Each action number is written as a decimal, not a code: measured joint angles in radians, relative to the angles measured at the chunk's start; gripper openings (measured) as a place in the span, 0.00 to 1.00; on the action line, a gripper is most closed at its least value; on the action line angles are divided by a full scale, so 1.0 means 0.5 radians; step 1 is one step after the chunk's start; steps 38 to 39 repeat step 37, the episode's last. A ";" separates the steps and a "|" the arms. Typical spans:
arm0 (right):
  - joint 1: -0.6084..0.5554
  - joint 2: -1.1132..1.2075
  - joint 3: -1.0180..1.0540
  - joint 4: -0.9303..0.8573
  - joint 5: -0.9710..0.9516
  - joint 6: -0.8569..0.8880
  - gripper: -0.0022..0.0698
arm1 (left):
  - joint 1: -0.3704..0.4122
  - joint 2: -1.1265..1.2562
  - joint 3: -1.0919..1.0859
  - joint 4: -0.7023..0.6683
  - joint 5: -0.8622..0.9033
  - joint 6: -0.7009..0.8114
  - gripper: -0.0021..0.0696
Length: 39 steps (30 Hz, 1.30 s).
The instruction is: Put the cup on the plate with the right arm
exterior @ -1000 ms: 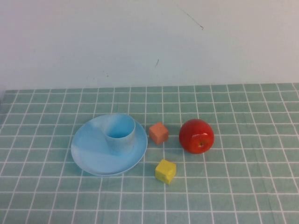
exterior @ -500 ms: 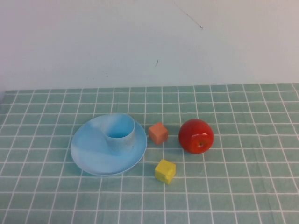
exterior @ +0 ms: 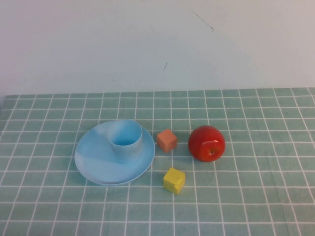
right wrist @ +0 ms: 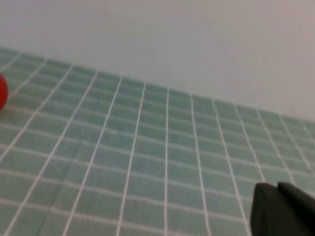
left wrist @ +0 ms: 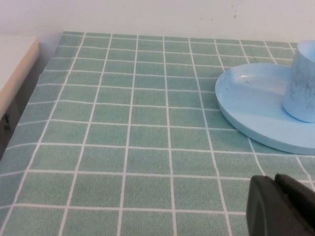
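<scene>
The light blue cup [exterior: 126,141] stands upright on the light blue plate [exterior: 96,162], toward the plate's far right side. Both also show in the left wrist view, the cup [left wrist: 302,83] on the plate [left wrist: 246,98]. Neither arm shows in the high view. My left gripper [left wrist: 275,183] is shut and empty, low over the table, apart from the plate. My right gripper [right wrist: 276,189] is shut and empty over bare table, well away from the cup.
A red apple [exterior: 206,143], an orange cube [exterior: 167,140] and a yellow cube [exterior: 174,180] lie right of the plate. The apple's edge [right wrist: 2,91] shows in the right wrist view. A white wall runs behind the green checked tablecloth.
</scene>
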 joint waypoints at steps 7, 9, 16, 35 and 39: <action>-0.069 0.000 0.167 0.033 0.091 0.000 0.03 | 0.000 0.000 0.000 0.000 0.000 0.000 0.03; -0.069 0.000 0.167 0.033 0.093 0.000 0.03 | 0.000 0.000 0.000 0.000 0.000 0.000 0.03; -0.069 0.000 0.167 0.050 0.106 0.004 0.03 | 0.000 0.000 0.000 0.000 0.000 0.000 0.03; -0.069 0.000 0.167 0.063 0.106 0.004 0.03 | 0.000 0.000 0.000 0.000 0.000 0.000 0.03; -0.069 0.000 0.167 0.063 0.106 0.004 0.03 | 0.000 0.000 0.000 0.000 0.000 0.000 0.02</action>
